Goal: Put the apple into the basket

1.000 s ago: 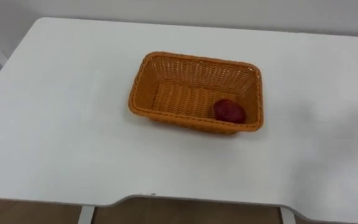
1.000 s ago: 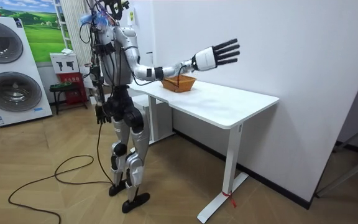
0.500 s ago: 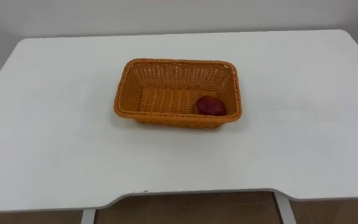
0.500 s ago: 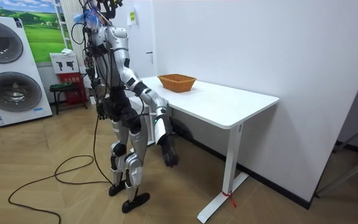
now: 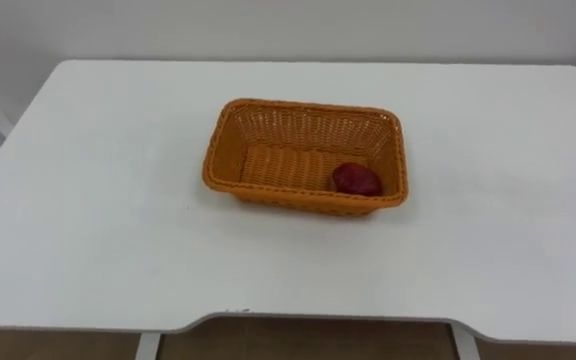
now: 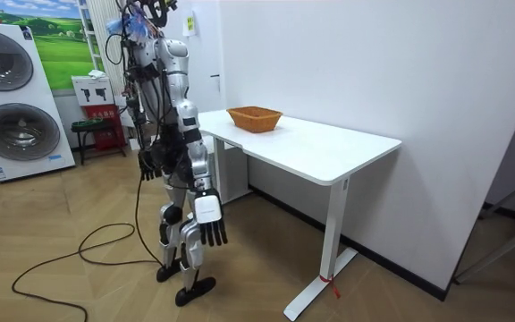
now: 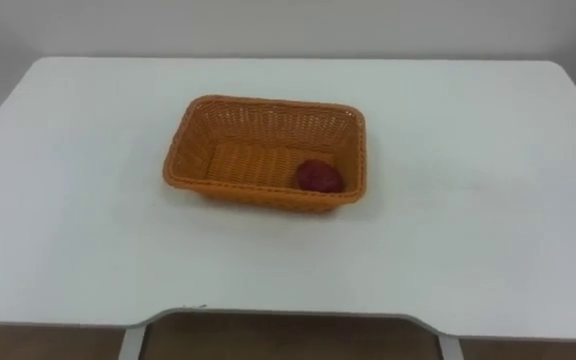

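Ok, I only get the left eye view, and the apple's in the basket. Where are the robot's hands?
Observer: The room view has the right hand hanging low beside the robot's leg, fingers straight, holding nothing.
Operator: And the other one?
Observer: The left hand is down by its hip, well short of the table.
Operator: What's behind the robot?
Observer: White washing machines, at the room view's left.

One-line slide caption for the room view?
Robot stands beside the white table, right hand hanging open by its thigh, left hand at its hip, wicker basket on the tabletop.
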